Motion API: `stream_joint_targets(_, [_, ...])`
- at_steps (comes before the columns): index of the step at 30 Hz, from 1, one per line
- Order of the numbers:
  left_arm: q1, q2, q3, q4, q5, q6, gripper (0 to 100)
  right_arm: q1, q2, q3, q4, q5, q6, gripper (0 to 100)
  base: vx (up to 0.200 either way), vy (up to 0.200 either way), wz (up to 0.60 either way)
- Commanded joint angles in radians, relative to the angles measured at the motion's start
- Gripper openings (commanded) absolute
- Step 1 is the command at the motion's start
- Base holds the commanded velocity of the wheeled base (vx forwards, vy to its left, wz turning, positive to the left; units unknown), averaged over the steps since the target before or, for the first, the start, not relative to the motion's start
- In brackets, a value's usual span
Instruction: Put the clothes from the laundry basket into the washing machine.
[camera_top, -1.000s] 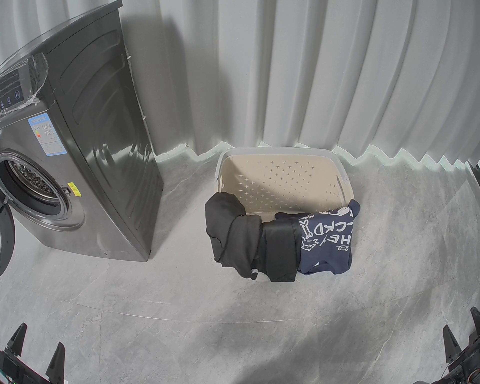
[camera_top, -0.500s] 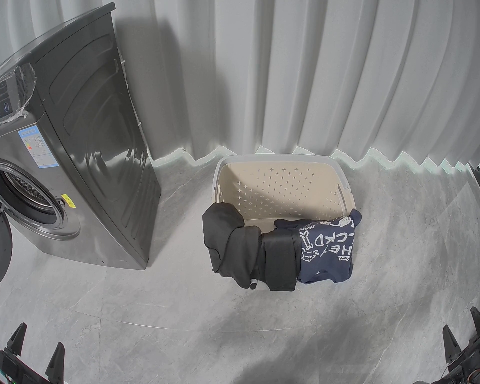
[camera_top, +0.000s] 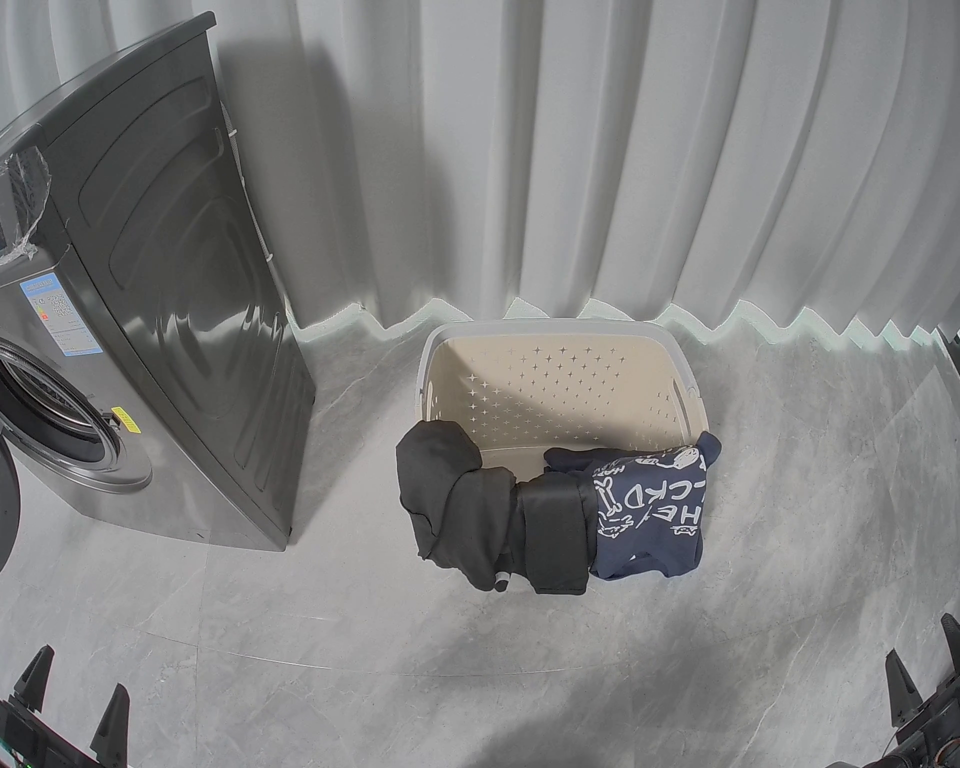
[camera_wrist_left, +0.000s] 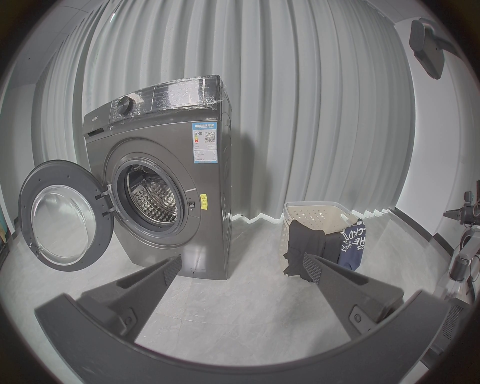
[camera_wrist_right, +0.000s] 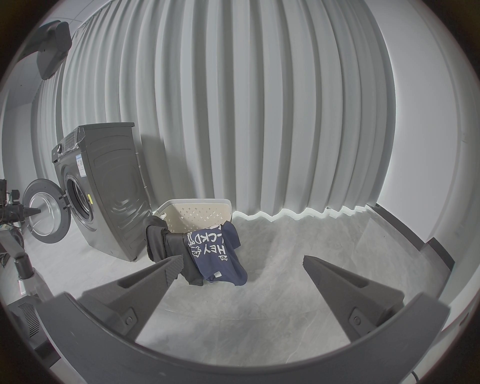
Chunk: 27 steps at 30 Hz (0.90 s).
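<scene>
A cream laundry basket (camera_top: 560, 345) (camera_wrist_left: 315, 212) (camera_wrist_right: 197, 215) stands on the floor before a curtain. Over its near rim hang a black garment (camera_top: 470, 505) (camera_wrist_left: 305, 245) (camera_wrist_right: 162, 242) and a navy printed shirt (camera_top: 648, 510) (camera_wrist_left: 354, 240) (camera_wrist_right: 215, 252). To the left stands the grey washing machine (camera_top: 130, 300) (camera_wrist_left: 165, 175) (camera_wrist_right: 100, 185), its round door (camera_wrist_left: 62, 215) (camera_wrist_right: 45, 210) swung open and the drum (camera_wrist_left: 152, 195) bare. My left gripper (camera_top: 72, 700) (camera_wrist_left: 240, 270) is open, low and near me at the left. My right gripper (camera_top: 925, 665) (camera_wrist_right: 240, 270) is open, low at the right, far from the basket.
A pleated white curtain (camera_top: 600, 150) closes off the back. Grey marble-look floor (camera_top: 400, 660) lies open between me, the basket and the machine. A dark skirting edge (camera_wrist_right: 415, 235) runs along the right wall.
The whole head view has shifted: the basket now sits lower and the washing machine further left in the picture, so the camera has moved. Both grippers hold the same place, open.
</scene>
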Motion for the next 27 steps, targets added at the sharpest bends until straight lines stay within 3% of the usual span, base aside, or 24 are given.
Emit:
stream_joint_targets(1, [-0.001, -0.018, 0.016, 0.0, 0.0, 0.0, 100, 0.0, -0.016, 0.016, 0.0, 0.0, 0.0, 100, 0.0, -0.2, 0.0])
stream_joint_targets(4, [0.0, -0.018, 0.016, 0.0, 0.0, 0.0, 100, 0.0, -0.016, 0.016, 0.0, 0.0, 0.0, 100, 0.0, -0.2, 0.0])
stream_joint_targets(16, [0.0, -0.018, 0.016, 0.0, 0.0, 0.0, 100, 0.0, -0.016, 0.016, 0.0, 0.0, 0.0, 100, 0.0, 0.0, 0.0])
stream_joint_targets(25, [-0.001, -0.018, 0.016, 0.0, 0.0, -0.002, 100, 0.0, -0.016, 0.016, 0.0, 0.0, 0.0, 100, 0.2, 0.0, 0.0])
stream_joint_targets(27, [-0.001, -0.018, 0.016, 0.0, 0.0, -0.002, 100, 0.0, -0.016, 0.016, 0.0, 0.0, 0.0, 100, 0.0, 0.0, 0.0])
